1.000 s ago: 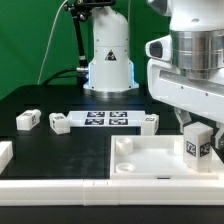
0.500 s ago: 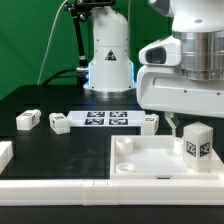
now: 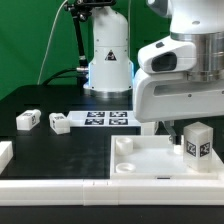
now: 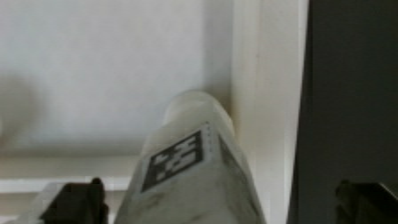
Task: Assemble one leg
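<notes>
One leg [image 3: 197,140], a stubby white block with a black-and-white tag, stands upright on the large white panel [image 3: 150,166] near its corner at the exterior view's right. My gripper [image 3: 178,124] hangs just above and beside it, open, not touching it. In the wrist view the leg [image 4: 187,150] sits between my spread fingertips [image 4: 75,202], with gaps on both sides. Three more legs lie on the black table: two at the left [image 3: 28,120] [image 3: 59,122] and one by the marker board's right end [image 3: 150,121].
The marker board [image 3: 105,119] lies behind the panel. A white part [image 3: 5,153] sits at the exterior view's left edge. The robot base [image 3: 108,60] stands at the back. The panel has a corner socket [image 3: 124,145] near its far left.
My gripper has shifted toward the exterior view's left, off the leg. The leg stays standing on the panel.
</notes>
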Action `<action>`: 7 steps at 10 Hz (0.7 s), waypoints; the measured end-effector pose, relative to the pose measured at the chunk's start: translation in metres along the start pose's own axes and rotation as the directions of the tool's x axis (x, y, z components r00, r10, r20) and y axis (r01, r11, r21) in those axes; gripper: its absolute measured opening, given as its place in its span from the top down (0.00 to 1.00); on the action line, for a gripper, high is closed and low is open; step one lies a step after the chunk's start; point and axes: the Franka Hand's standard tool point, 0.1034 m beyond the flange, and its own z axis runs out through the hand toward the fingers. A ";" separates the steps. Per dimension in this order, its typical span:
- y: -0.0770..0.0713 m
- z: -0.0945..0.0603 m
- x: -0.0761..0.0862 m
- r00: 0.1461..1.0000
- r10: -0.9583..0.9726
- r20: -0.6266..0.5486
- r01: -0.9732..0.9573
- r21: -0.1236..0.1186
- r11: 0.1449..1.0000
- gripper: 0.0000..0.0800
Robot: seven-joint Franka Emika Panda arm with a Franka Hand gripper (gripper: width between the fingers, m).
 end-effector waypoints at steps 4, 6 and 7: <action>0.000 0.000 0.000 1.000 -0.028 0.000 0.028 0.002 1.000 0.31; 0.001 0.000 0.000 1.000 -0.027 0.000 0.027 0.001 1.000 0.64; 0.001 0.000 0.000 1.000 -0.017 0.000 0.017 0.001 1.000 0.64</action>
